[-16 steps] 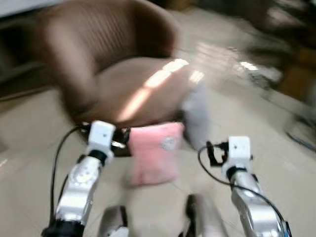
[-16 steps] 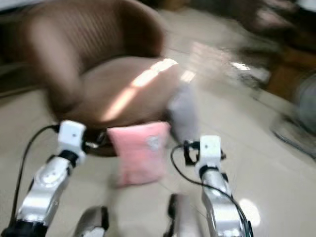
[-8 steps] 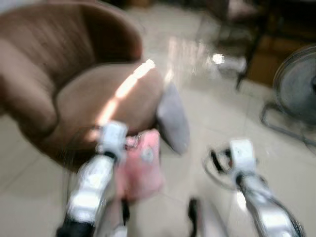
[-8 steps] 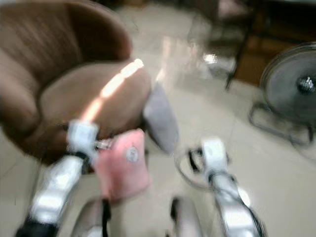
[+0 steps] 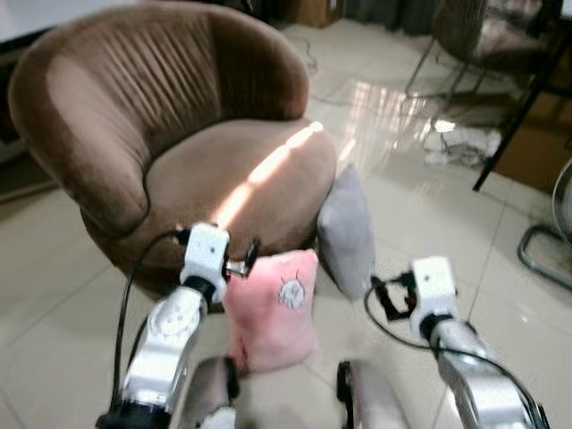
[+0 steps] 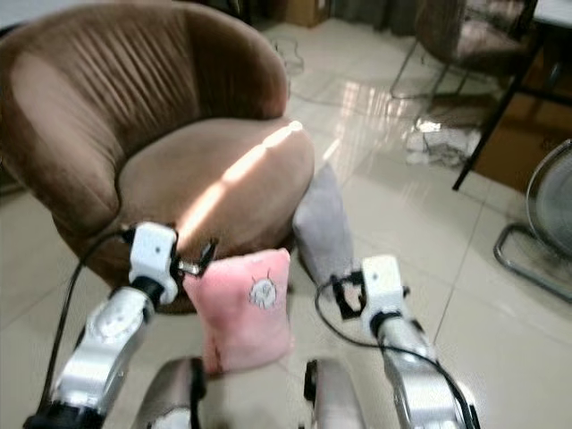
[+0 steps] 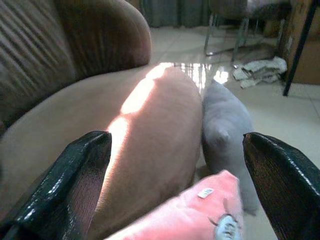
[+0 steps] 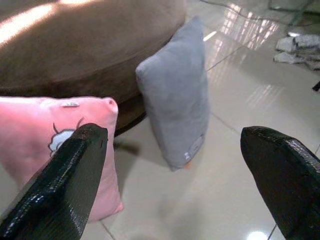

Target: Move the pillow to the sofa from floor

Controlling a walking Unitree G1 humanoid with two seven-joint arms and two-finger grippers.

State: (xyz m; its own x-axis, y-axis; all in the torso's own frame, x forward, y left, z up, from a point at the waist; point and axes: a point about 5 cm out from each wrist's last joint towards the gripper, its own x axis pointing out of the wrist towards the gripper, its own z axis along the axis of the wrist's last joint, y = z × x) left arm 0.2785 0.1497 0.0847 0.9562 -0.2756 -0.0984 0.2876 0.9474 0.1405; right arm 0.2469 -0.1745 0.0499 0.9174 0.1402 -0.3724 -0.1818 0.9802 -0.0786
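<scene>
The left gripper [image 7: 175, 185] hangs with its fingers spread wide and empty, just above the top edge of the pink pillow [image 5: 271, 308]. The right gripper [image 8: 172, 175] is likewise wide and empty, aimed at the grey pillow [image 5: 349, 231].

Both pillows stand on edge on the floor [image 5: 54, 304], leaning against the front of the brown sofa [image 5: 170, 134]. A likely slip is that a one-sided pinch on soft fabric lets the pillow sag out, or a push topples it flat. Choosing the wrong pillow is another risk.

The tiles are glossy and slick. Chair legs [image 5: 429, 63], crumpled cloth [image 5: 460, 143] and a fan [image 6: 545, 223] stand well apart.
</scene>
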